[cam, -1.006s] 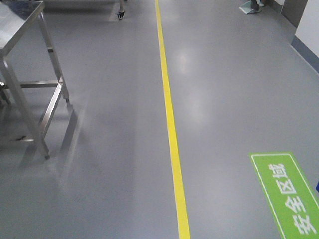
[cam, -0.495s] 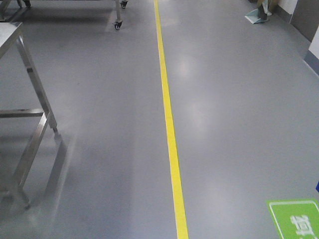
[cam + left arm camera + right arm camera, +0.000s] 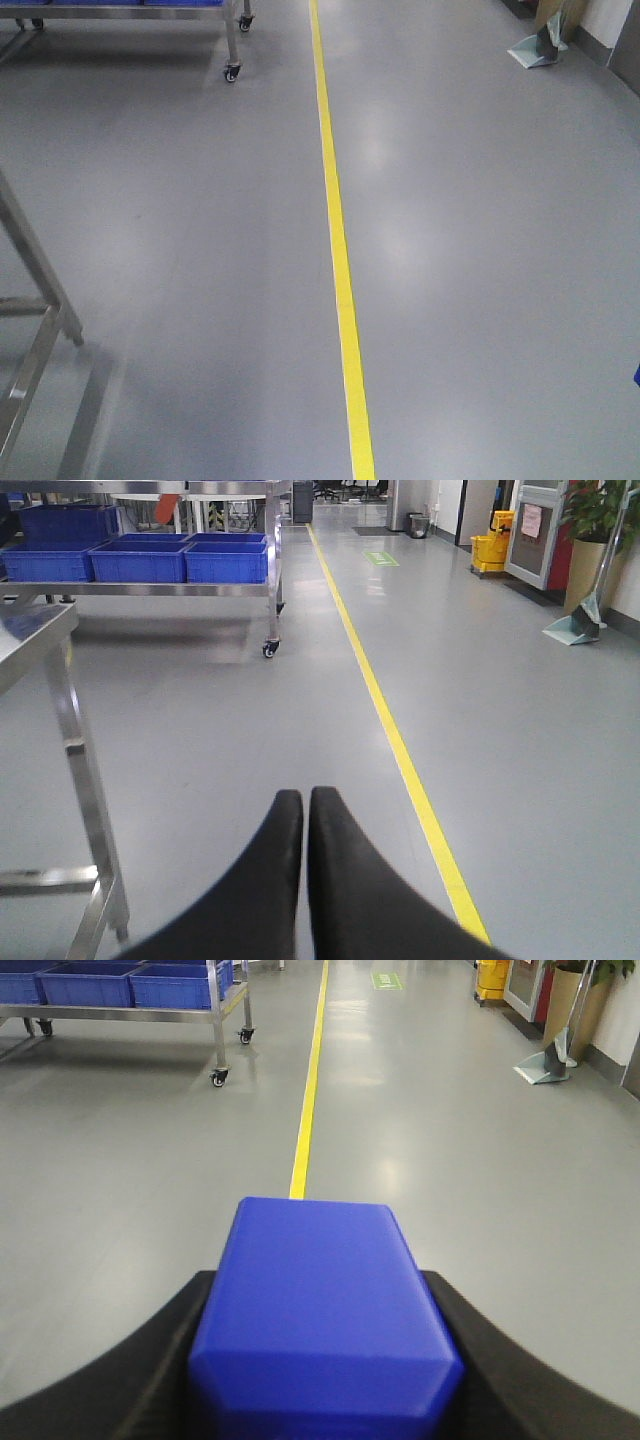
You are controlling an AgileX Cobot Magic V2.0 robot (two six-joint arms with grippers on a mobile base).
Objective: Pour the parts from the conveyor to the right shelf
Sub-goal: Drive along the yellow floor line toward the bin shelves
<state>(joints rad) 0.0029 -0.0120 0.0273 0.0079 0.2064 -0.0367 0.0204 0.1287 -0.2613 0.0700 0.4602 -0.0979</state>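
Item: blue cube part (image 3: pixel 320 1310); location: gripped in your right claw (image 3: pixel 318 1285), jaws tight on both flanks. Left claw (image 3: pixel 305 802): closed, empty. Wheeled steel rack (image 3: pixel 150 589) carrying blue bins (image 3: pixel 225 562): far left, well apart from you, across the grey floor (image 3: pixel 480 250) left of the yellow line (image 3: pixel 340 270). Status: pick-up done, judging by the grip; approach and pour into a bin remain.

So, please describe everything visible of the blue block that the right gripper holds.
The blue block is a bright, smooth, plastic-looking box with rounded edges and a flat top; no stud shows. It sits level, clamped between the black fingers of the right gripper, which touch its left and right sides. It is held above the grey floor.
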